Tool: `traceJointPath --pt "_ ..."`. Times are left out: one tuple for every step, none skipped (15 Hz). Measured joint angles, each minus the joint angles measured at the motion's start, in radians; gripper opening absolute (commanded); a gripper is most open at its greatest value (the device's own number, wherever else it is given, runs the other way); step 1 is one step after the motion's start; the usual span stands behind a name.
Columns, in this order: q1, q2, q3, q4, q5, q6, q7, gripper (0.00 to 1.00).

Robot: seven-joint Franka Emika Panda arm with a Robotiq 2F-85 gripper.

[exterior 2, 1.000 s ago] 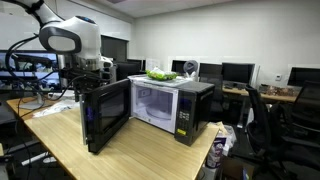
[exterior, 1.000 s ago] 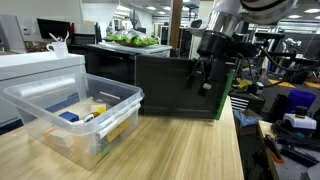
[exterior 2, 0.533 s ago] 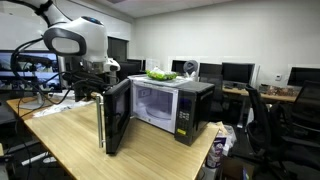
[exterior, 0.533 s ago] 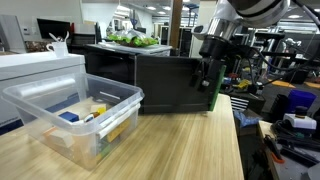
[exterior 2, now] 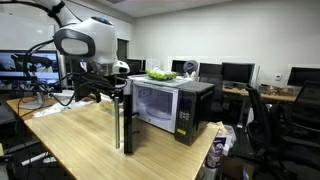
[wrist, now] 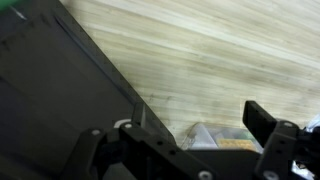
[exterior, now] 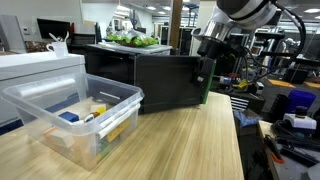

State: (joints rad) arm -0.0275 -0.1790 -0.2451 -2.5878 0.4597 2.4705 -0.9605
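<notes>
A black microwave [exterior: 150,80] [exterior 2: 172,105] stands on the wooden table with its door [exterior: 206,85] [exterior 2: 124,118] partly open, about edge-on to the camera in an exterior view. My gripper [exterior: 203,72] [exterior 2: 117,86] is at the door's outer face near its free edge, apparently touching it. In the wrist view the dark door panel [wrist: 50,90] fills the left side. My gripper [wrist: 185,140] is open with nothing between its fingers [wrist: 270,125], and the wooden tabletop [wrist: 210,60] lies beyond.
A plate of greens [exterior: 132,40] [exterior 2: 160,75] sits on top of the microwave. A clear plastic bin [exterior: 70,112] [wrist: 215,135] with small items stands on the table, next to a white appliance [exterior: 35,65]. Desks with monitors [exterior 2: 235,72] and chairs [exterior 2: 270,125] surround the table.
The microwave door has swung from wide open to partly open, towards the oven. My arm has moved with it, staying at the door's outer face. The jaws have stayed open.
</notes>
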Motion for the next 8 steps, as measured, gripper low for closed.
traceJointPath --pt "-0.004 0.009 -0.002 0.009 0.001 -0.001 0.008 1.00" --pt "-0.009 0.019 -0.003 0.019 0.003 -0.001 0.015 1.00" --pt "-0.013 0.030 -0.006 0.032 0.005 -0.001 0.022 1.00" --pt "-0.017 0.040 -0.009 0.044 0.010 -0.001 0.027 1.00" --pt "-0.025 0.054 -0.012 0.062 0.019 -0.001 0.030 1.00" --pt "-0.032 0.064 -0.015 0.075 0.026 -0.001 0.032 1.00" --pt "-0.042 0.079 -0.019 0.097 0.038 -0.001 0.034 1.00" --pt "-0.053 0.090 -0.022 0.114 0.050 -0.001 0.035 1.00"
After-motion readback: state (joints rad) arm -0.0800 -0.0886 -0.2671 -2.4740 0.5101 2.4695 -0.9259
